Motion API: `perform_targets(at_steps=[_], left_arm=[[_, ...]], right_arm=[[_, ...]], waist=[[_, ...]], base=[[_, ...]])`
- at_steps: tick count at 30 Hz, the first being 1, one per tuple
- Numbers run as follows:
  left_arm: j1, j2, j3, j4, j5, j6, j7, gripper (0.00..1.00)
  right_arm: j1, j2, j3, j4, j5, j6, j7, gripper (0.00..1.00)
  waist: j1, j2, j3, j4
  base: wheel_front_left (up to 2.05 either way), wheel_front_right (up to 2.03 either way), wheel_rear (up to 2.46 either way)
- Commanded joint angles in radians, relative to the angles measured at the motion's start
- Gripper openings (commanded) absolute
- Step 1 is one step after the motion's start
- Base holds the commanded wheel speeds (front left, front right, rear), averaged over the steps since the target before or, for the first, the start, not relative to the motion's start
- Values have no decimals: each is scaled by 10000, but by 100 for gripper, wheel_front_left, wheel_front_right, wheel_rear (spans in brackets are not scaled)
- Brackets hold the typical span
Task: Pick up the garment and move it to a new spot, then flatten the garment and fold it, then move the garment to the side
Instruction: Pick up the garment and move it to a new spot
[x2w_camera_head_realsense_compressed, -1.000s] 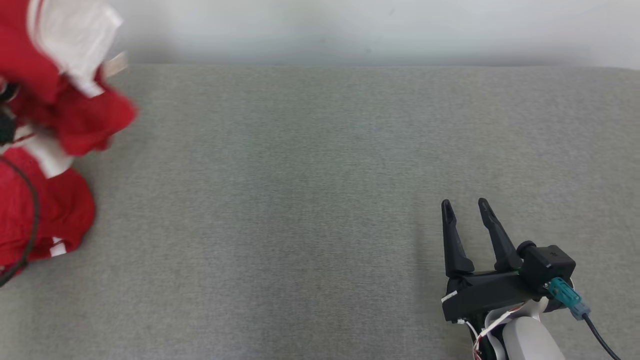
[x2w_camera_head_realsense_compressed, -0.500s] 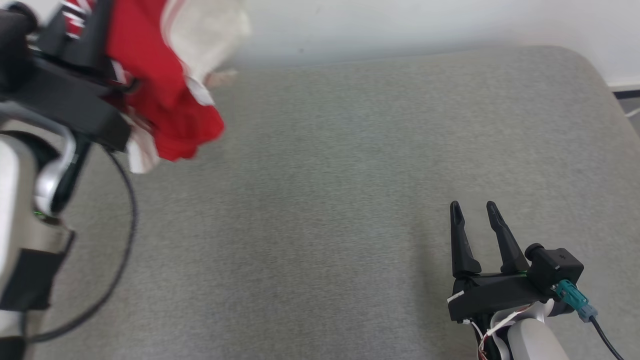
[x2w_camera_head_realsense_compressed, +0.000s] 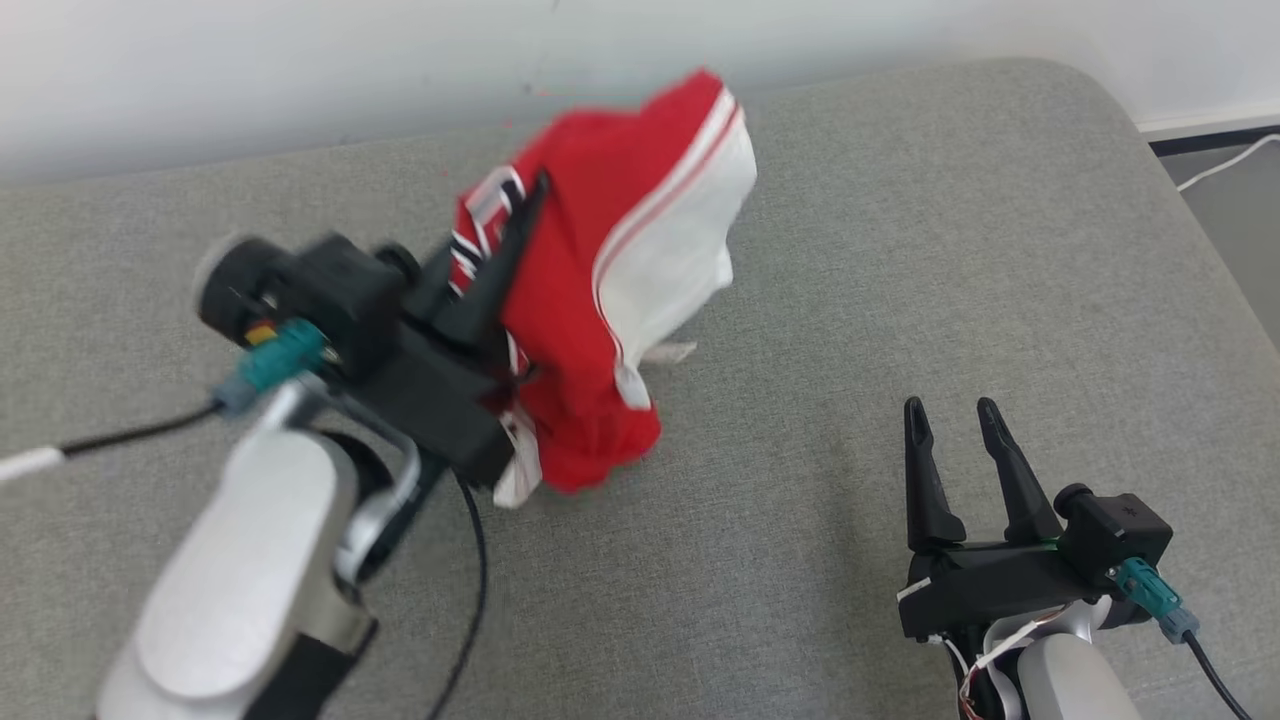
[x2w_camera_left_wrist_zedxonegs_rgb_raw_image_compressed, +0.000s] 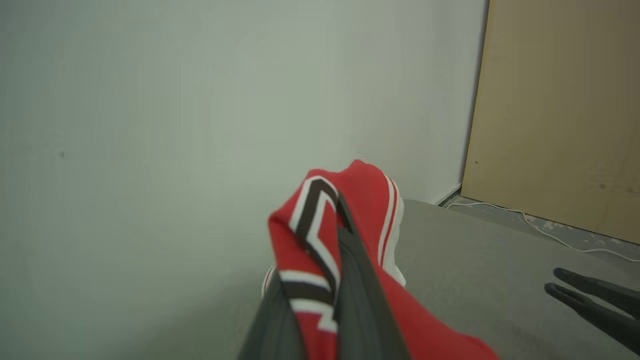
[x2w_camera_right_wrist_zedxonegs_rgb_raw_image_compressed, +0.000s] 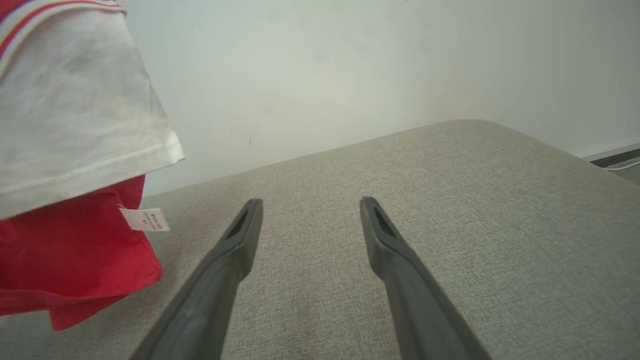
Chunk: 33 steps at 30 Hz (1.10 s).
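Note:
The garment (x2w_camera_head_realsense_compressed: 610, 290) is red with white panels and black-and-white trim. It hangs bunched in the air above the grey cushion (x2w_camera_head_realsense_compressed: 900, 250), near its middle. My left gripper (x2w_camera_head_realsense_compressed: 530, 200) is shut on the garment's striped edge, which shows between the fingers in the left wrist view (x2w_camera_left_wrist_zedxonegs_rgb_raw_image_compressed: 320, 250). In the right wrist view the garment (x2w_camera_right_wrist_zedxonegs_rgb_raw_image_compressed: 75, 165) hangs at the left with a small white label showing. My right gripper (x2w_camera_head_realsense_compressed: 948, 412) stands open and empty at the lower right, just above the cushion, apart from the cloth; its fingers spread wide in its own view (x2w_camera_right_wrist_zedxonegs_rgb_raw_image_compressed: 310, 205).
A pale wall (x2w_camera_head_realsense_compressed: 300, 60) runs behind the cushion. The cushion's rounded right edge (x2w_camera_head_realsense_compressed: 1190, 230) drops to a floor with a white cable (x2w_camera_head_realsense_compressed: 1225, 165). A tan board (x2w_camera_left_wrist_zedxonegs_rgb_raw_image_compressed: 560, 110) leans by the wall. A black cable (x2w_camera_head_realsense_compressed: 470, 600) trails from my left arm.
The view has swung, so the cushion's right edge now shows. My left arm has carried the garment from the far left toward the middle of the cushion. The right gripper has moved a little, at the same height.

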Motion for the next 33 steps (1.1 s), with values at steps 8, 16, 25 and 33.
perform_targets(at_steps=[8,16,25,33], left_arm=[[1167,-1033,-1296,1364,-322,-272,-874,0],[1740,-1586,-2332,3412,-530,-546,-1697,0],[1825,-1859,-2754,4053,-871,-540,-2457,100],[1191,-1205,-2286,2974,-757,-237,-2122,100]], right_arm=[[43,-12,0,-82,-218,8,-25,100],[73,-14,97,-149,-290,8,68,100],[413,-14,-51,-189,-442,8,230,100],[687,-12,-21,-456,-504,8,458,100]], waist=[[-1,0,-6,251],[-1,0,-52,409],[-1,0,-597,714],[-1,0,-900,871]], base=[[0,0,0],[0,0,0],[0,0,0],[0,0,0]])
